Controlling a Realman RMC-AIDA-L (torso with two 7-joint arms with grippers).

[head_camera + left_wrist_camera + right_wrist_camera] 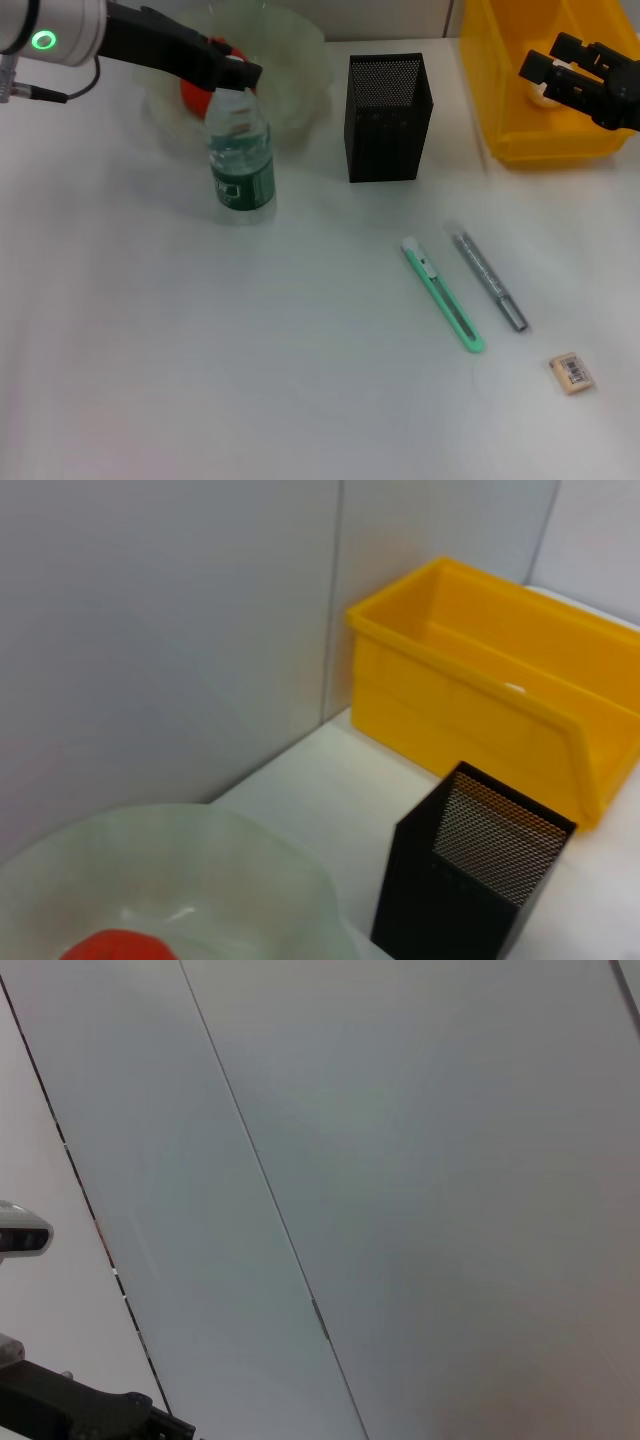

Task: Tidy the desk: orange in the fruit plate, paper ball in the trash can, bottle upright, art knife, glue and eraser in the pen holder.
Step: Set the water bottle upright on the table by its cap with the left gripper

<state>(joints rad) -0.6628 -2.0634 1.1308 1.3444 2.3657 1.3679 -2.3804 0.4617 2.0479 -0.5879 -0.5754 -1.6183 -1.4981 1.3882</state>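
Observation:
The bottle [242, 160] stands upright on the desk [200, 350]. My left gripper [238, 75] is at its top, opening around the neck, and hides the cap. The orange [193, 95] lies in the fruit plate [295, 60] behind it; both also show in the left wrist view, orange [115, 947] and plate [200, 870]. My right gripper [548, 62] is open above the trash can [530, 140], with the paper ball [544, 95] just below it inside the bin. The art knife [443, 297], glue [488, 280] and eraser [572, 372] lie on the desk. The pen holder [388, 118] looks empty.
The pen holder stands between the fruit plate and the trash can, as the left wrist view shows for the holder [470, 870] and the can [490, 670]. A pale wall runs behind the desk. The right wrist view shows mostly wall panels.

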